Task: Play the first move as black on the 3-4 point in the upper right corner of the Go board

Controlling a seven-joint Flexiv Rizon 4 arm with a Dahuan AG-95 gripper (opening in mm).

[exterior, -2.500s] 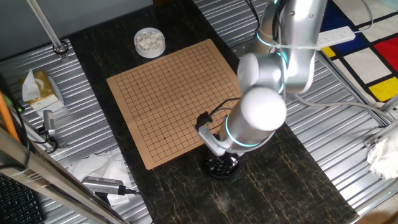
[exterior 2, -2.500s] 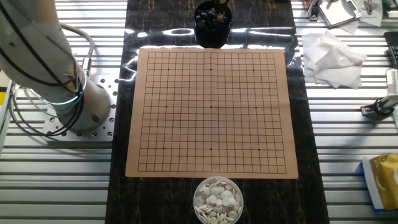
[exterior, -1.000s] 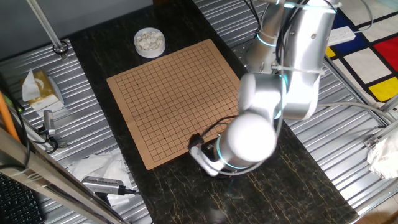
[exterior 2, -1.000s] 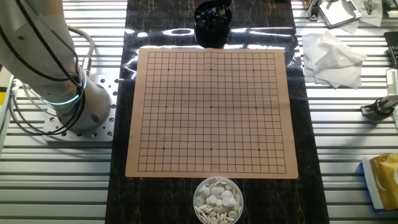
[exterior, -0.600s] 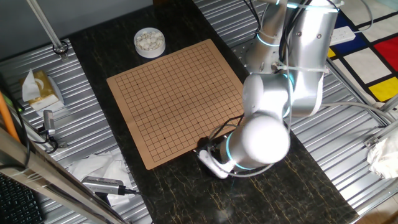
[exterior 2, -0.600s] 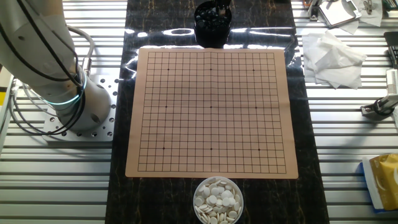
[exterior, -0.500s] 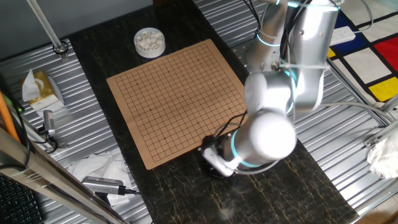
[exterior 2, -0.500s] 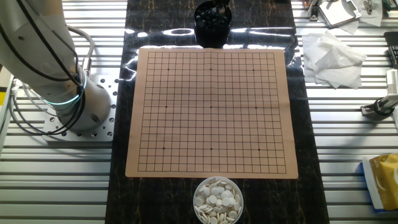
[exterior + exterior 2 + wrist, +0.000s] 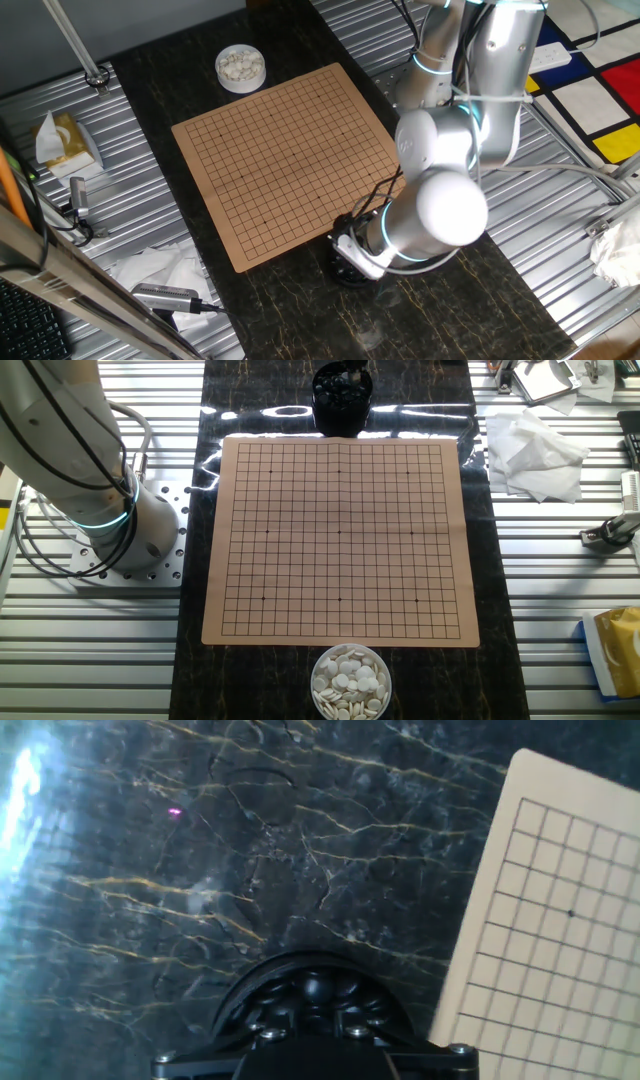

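Observation:
The black bowl [image 9: 315,1005] full of glossy black stones stands on the dark marble just off one edge of the tan Go board [image 9: 340,540]. No single black stone is apart from the pile, and the board carries no stones. My gripper [image 9: 315,1060] hangs straight over the bowl. Only its dark body shows at the bottom of the hand view, and the fingers are hidden. In one fixed view the arm's round joint [image 9: 440,210] covers the hand, and only part of the bowl [image 9: 345,272] shows. A star dot [image 9: 571,913] marks the nearest board corner.
A bowl of white stones [image 9: 350,680] stands at the opposite board edge. The arm's base [image 9: 130,530] is beside the board. Crumpled white tissue [image 9: 535,455] and small tools [image 9: 610,530] lie on the ribbed metal table.
The arm's lower joints moved only slightly, and the hand stayed above the black bowl. The board and both bowls have not moved.

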